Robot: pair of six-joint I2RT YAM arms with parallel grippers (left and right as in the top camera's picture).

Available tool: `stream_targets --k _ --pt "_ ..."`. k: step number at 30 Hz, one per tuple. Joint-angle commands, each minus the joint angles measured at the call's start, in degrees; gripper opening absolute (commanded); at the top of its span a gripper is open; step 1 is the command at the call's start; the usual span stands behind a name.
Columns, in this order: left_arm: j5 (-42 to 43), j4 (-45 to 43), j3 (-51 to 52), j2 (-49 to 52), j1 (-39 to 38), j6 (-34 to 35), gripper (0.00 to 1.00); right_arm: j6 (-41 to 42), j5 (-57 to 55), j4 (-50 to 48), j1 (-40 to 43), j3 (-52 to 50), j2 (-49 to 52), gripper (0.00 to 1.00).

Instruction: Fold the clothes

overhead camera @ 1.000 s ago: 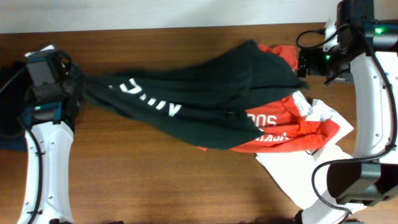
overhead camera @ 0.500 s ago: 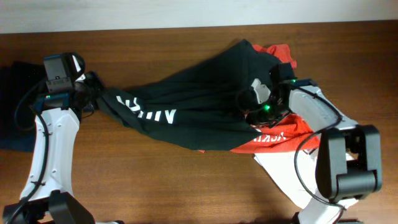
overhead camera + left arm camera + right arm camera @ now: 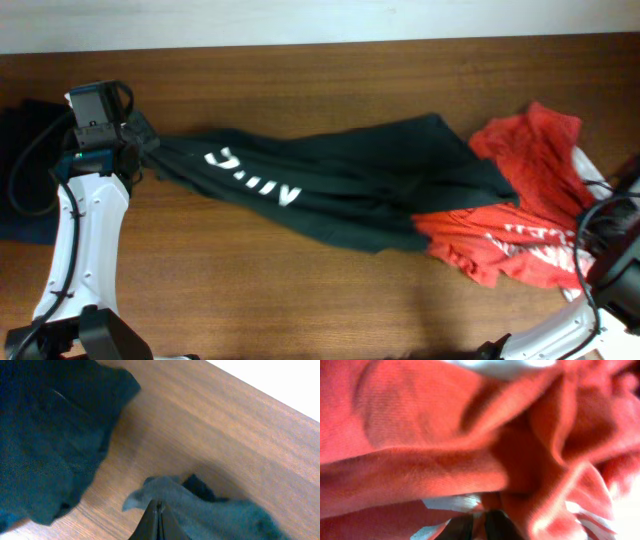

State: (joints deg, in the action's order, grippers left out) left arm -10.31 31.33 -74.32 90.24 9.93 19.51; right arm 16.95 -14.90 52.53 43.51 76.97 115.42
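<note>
The dark green cotton T-shirt with white lettering (image 3: pixel 330 185) lies pulled into a twisted band across the middle of the brown wooden table (image 3: pixel 300 80). Its left end is held by the left gripper (image 3: pixel 157 512), whose fingers are pressed together on a small fold of the fabric. Its right end meets, and seems to overlap, the crumpled red T-shirt with white print (image 3: pixel 520 215) at the right side of the table. The pinch takes only a little cloth, so a harder pull may let it slip free. Because the two shirts touch, dragging the green one left could carry the red one along. The green shirt is roped rather than flat, so any fold made now would probably trap wrinkles. A crumpled dark blue garment (image 3: pixel 50 435) sits just beside the left gripper and could get snagged. The right gripper (image 3: pixel 476 526) shows only as dark finger tips at the near edge of its wrist view, buried in red cloth, and it is nearly closed on the cloth. A sliver of white cloth (image 3: pixel 500 363) at the far edge of that view is unidentifiable. In the overhead view the right arm is mostly cut off at the near right corner.
</note>
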Motion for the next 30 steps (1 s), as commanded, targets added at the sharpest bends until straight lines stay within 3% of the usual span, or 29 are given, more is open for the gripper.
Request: stream_targets --k 1,2,4,5,12,17,21,23,25,27,28,30 --pt "-2.3 -3.8 -0.8 -0.1 0.2 -0.2 0.01 -1.1 6.7 7.0 2.1 11.0 0.0 0.18" --pt "-1.3 -3.8 -0.8 -0.1 0.2 -0.2 0.00 -4.8 11.2 9.4 0.8 13.7 -0.2 0.19" --pt "0.5 -3.0 -0.8 -0.1 0.2 -0.2 0.01 -19.7 27.1 16.7 -5.6 18.2 -0.4 0.24" --pt "0.5 -2.5 -0.8 -0.1 0.2 -0.2 0.00 -22.2 29.9 18.9 -8.7 18.1 -0.4 0.24" --pt "2.6 -0.3 -0.8 -0.1 0.2 -0.2 0.01 -22.5 29.9 25.7 -34.3 11.0 -0.4 0.27" --pt "2.6 0.0 -0.8 -0.1 0.2 -0.2 0.00 -20.3 30.1 21.4 -39.9 1.4 -0.4 0.26" --pt "2.6 0.0 -0.8 -0.1 0.2 -0.3 0.00 -16.8 26.0 3.7 -39.8 -5.8 -0.4 0.26" --pt "2.6 0.0 -0.8 -0.1 0.2 -0.2 0.01 -3.8 2.7 1.1 -36.2 -5.8 -0.4 0.27" --pt "2.6 0.0 -0.8 -0.1 0.2 -0.2 0.00 3.2 -7.6 1.3 -27.6 -5.4 -0.4 0.27" --pt "2.6 0.0 -0.8 -0.1 0.2 -0.3 0.00 7.8 -9.5 6.4 -16.7 -0.9 -0.4 0.28" --pt "2.6 0.0 -0.8 -0.1 0.2 -0.2 0.01 11.4 -10.2 13.0 -8.3 7.0 -0.4 0.27" --pt "2.6 -0.2 -0.8 -0.1 0.2 -0.3 0.00 13.5 -8.3 19.8 -1.2 18.4 -0.4 0.27"
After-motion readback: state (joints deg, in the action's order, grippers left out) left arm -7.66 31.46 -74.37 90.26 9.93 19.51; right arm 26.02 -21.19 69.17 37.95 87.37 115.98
